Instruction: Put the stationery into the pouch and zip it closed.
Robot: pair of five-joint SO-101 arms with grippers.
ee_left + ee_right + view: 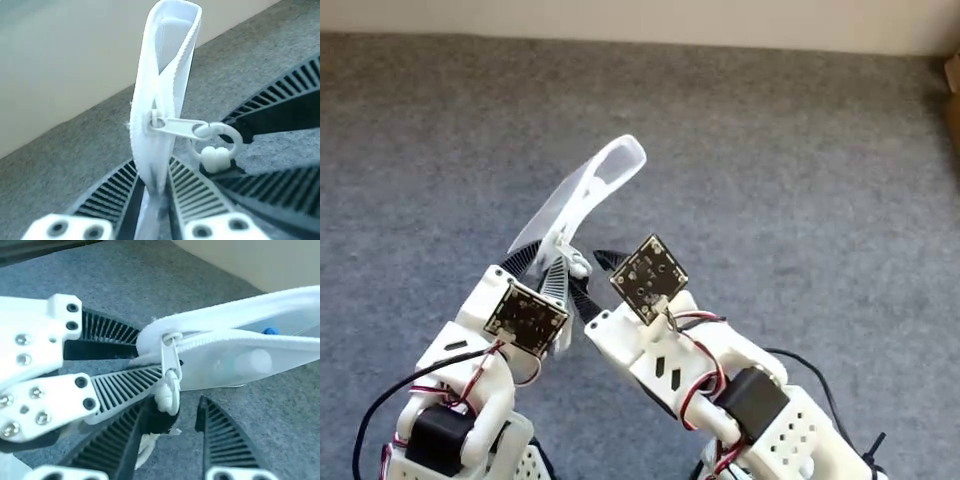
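1. From the high view, the translucent white pouch is held up off the grey carpet. Its near end is clamped tight in the left gripper, and the right gripper sits just beside that end.
2. The left wrist view adds the zip. The slider sits near the clamping fingers, and the teeth beyond it are parted — the mouth gapes.
3. The pull's bead hangs between the right gripper's fingers, which stand apart. In the right wrist view it lies against one finger, and the other stands clear.
4. The right wrist view looks through the pouch wall — a blue piece and a pale stick lie inside.
5. A pale wall borders the carpet's far side.
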